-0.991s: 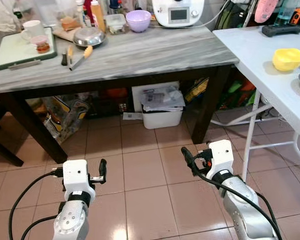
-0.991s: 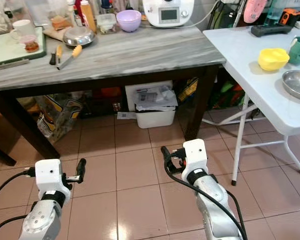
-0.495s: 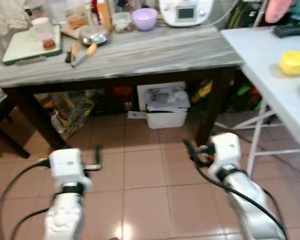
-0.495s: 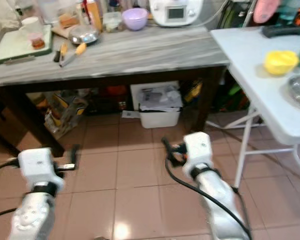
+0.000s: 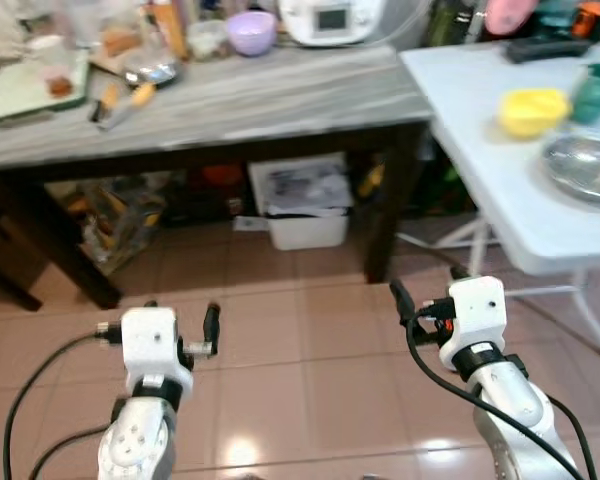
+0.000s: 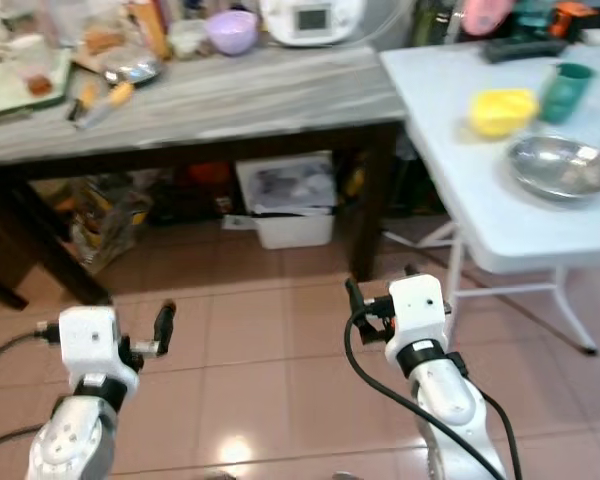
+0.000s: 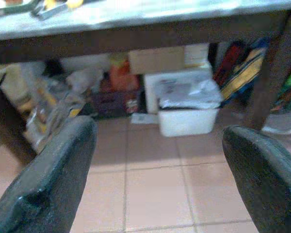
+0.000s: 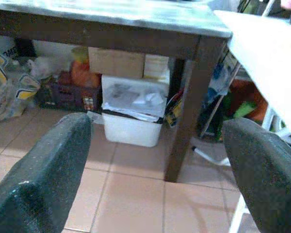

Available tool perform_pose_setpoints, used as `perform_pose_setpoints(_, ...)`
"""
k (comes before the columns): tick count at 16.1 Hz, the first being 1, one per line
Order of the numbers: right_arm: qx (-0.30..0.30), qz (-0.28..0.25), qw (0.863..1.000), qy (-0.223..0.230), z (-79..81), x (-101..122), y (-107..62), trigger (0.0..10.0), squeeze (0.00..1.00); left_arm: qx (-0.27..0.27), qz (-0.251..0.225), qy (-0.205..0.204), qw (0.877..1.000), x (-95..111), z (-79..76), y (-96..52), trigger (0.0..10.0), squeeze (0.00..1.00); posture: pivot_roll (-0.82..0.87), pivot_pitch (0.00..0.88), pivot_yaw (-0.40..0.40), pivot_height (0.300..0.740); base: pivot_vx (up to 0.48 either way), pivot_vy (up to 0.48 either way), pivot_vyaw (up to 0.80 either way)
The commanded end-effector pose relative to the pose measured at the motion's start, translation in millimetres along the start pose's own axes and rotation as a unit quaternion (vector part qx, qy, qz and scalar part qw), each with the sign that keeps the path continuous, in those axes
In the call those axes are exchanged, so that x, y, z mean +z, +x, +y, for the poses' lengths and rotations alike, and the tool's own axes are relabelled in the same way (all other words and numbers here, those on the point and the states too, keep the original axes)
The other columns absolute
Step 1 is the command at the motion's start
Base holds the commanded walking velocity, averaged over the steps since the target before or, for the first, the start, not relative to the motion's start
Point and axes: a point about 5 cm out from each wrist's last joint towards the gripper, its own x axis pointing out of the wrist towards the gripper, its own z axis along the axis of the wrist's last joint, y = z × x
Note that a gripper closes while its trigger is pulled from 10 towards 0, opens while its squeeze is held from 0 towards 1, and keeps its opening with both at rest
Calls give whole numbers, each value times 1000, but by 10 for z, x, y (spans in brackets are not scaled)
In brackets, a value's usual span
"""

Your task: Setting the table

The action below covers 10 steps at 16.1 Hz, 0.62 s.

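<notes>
A robot stands on a tiled floor facing two desks, and table setting looks barely begun. The left pincer (image 5: 180, 325) and right pincer (image 5: 425, 290) hang low over the tiles, each with fingers spread wide and holding nothing. On the white folding desk (image 6: 450, 150) sit a yellow bowl (image 6: 500, 109), a green cup (image 6: 563, 90) and a steel bowl (image 6: 557, 168). More dishes and knives crowd the grey-topped desk (image 5: 240, 100), still uncollected.

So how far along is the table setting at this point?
On the white table sit a yellow bowl, a green cup and a metal bowl. Nothing is in hand: left pincer and right pincer are open and empty above the floor. Other kitchenware sits on the wooden table.
</notes>
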Motion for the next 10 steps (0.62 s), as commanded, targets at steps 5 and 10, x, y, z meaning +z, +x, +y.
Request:
perform_pose_setpoints(5, -9, -13, 1000, 1, 32, 62, 91, 10000, 0, -6, 8, 10, 1000, -10, 43, 107, 10000, 0, -77, 143, 100, 740, 0, -338, 0)
perform_pose_setpoints(10, -7, -26, 1000, 6, 67, 111, 184, 10000, 0, 5, 4, 7, 1000, 2, 96, 224, 10000, 0, -76, 127, 103, 740, 0, -370, 0)
